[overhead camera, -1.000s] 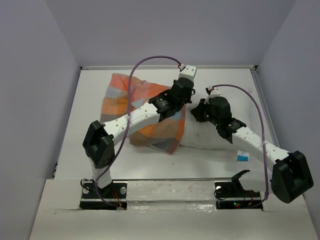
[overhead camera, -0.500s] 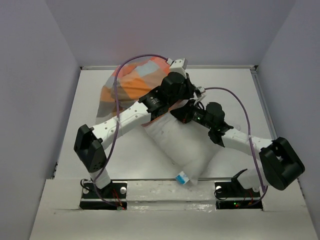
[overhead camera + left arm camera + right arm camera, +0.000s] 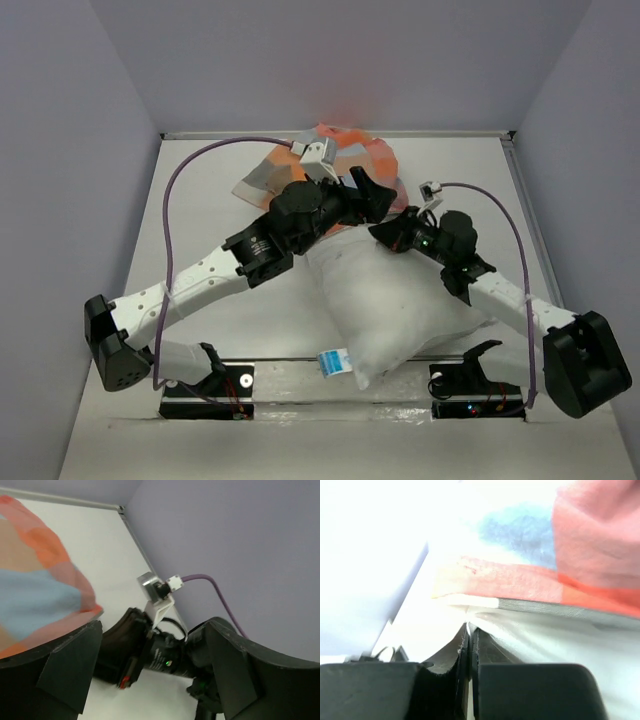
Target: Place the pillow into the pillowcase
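The white pillow (image 3: pixel 400 315) lies slanted across the near middle of the table, its blue-and-white tag (image 3: pixel 333 362) at the front edge. The checked pillowcase (image 3: pixel 335 150) is bunched at the back, partly hidden by my left arm. My right gripper (image 3: pixel 387 236) is shut on the pillow's far corner; the right wrist view shows its fingers (image 3: pixel 469 632) pinching white pillow fabric (image 3: pixel 545 630) just under the pillowcase edge (image 3: pixel 580 580). My left gripper (image 3: pixel 378 196) is open, jaws wide apart (image 3: pixel 152 630), with the pillowcase (image 3: pixel 40 590) beyond its left finger.
Grey walls enclose the table (image 3: pixel 200 220) on three sides. A raised rail runs along the back (image 3: pixel 450 133) and right edge. The purple cables (image 3: pixel 200 160) of both arms loop above the table. The right arm's wrist (image 3: pixel 165 655) sits beyond my left jaws.
The pillow has swung round from the right side to the near middle, tag toward the front. The pillowcase has been carried to the back edge. The left arm has stretched out leftward.
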